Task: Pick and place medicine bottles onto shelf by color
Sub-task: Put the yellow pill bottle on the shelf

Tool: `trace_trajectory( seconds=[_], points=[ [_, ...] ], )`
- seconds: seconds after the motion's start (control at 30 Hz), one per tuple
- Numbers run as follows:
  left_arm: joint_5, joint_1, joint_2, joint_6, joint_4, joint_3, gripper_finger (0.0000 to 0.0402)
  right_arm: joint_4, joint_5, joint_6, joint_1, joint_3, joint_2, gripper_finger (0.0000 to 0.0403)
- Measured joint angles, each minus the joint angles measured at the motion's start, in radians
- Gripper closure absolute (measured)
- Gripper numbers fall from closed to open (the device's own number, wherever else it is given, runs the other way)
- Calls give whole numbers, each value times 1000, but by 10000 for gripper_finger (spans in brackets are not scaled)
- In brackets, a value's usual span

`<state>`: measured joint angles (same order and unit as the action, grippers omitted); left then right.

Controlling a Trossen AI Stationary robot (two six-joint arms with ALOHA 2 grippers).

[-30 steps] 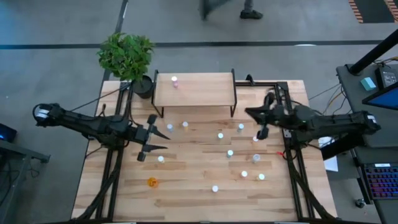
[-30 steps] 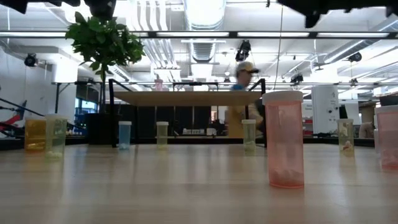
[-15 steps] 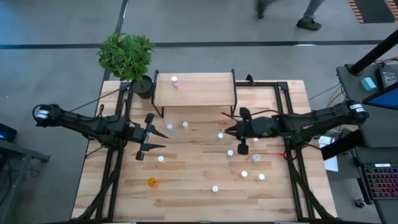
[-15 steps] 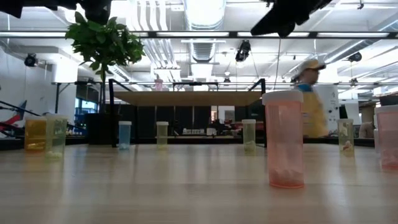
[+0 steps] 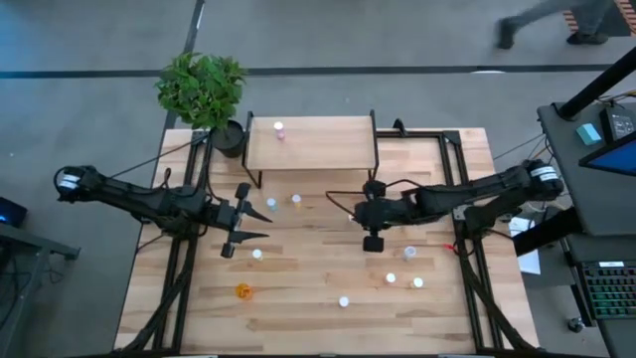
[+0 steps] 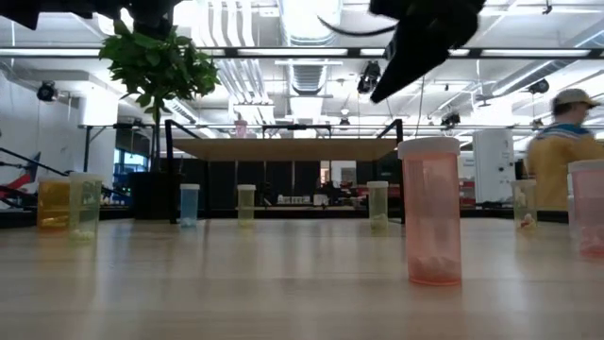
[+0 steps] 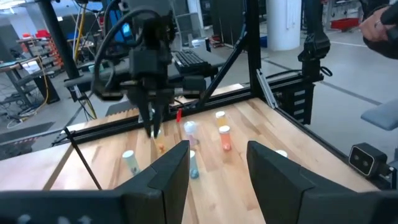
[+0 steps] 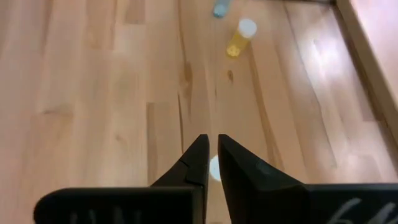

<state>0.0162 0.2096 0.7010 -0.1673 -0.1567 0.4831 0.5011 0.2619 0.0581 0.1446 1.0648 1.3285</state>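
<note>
Several small medicine bottles stand scattered on the wooden table, among them an orange one near the front left and a pink one close to the low camera. One pinkish bottle stands on the shelf at the table's far side. My right gripper hangs shut over the table's middle, tilted downward, above a white-capped bottle and clear of it. My left gripper waits level and open at the left, with nothing between its fingers.
A potted plant stands at the shelf's far left corner. A yellowish bottle and a bluish one stand beyond my right gripper. Black frame rails run along both table sides. A person walks behind the table.
My right gripper has swung from the table's right side toward its middle and tipped from nearly level to slanting downward, staying above the bottles. My left arm has kept still. The person behind the table has walked toward the right.
</note>
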Motion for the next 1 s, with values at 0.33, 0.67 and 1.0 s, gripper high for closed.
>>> trace_trajectory(
  seconds=[0.33, 0.67, 1.0],
  points=[
    [0, 0, -3, 1, -1, 0, 257, 202, 27, 28, -37, 136, 195, 232],
    [0, 0, -2, 1, -1, 0, 257, 210, 27, -32, -83, 121, 300, 147],
    [2, 0, -1, 1, 1, 0, 257, 101, -61, -43, -113, 82, 311, 142]
  ],
)
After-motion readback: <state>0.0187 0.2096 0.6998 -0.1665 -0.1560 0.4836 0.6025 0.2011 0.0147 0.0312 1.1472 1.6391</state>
